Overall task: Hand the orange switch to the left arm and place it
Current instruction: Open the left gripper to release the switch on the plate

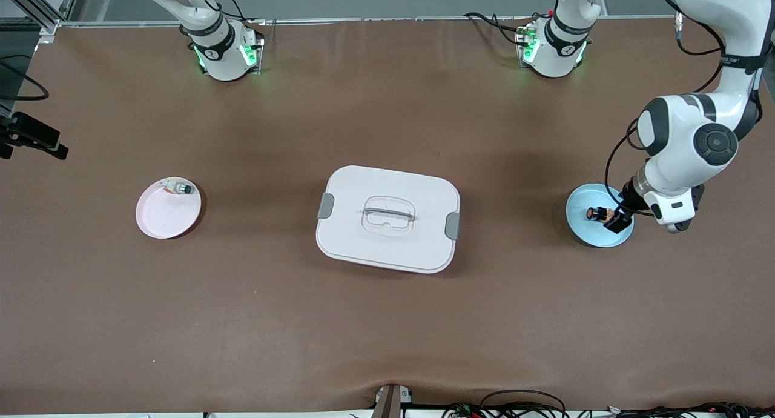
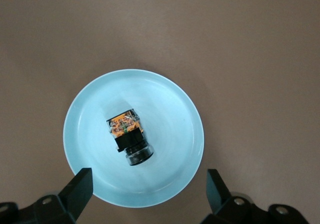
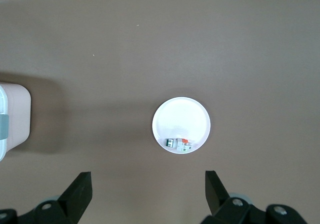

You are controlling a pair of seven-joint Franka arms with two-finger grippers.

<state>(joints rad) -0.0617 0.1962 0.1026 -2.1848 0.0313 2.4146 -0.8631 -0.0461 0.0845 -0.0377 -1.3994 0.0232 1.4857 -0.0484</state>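
The orange switch (image 2: pixel 129 136) lies on its side in the light-blue plate (image 2: pixel 170 108), toward the left arm's end of the table. The left gripper (image 2: pixel 147 191) hangs over it, fingers wide and empty: the switch has been placed. Next it must rise and move away. The right gripper (image 3: pixel 147 194), wide too, waits high over the pink plate (image 3: pixel 181 119); the box (image 1: pixel 387 218) stands between the plates.

Two big white arms, black bands at the joints, green lights glowing at both bases; the left arm (image 1: pixel 690 145) has round dark grey caps and thin black cables looping along it; the right arm (image 1: pixel 212 36) carries a small logo; black angular fingers (image 2: pixel 75 191) with screw holes
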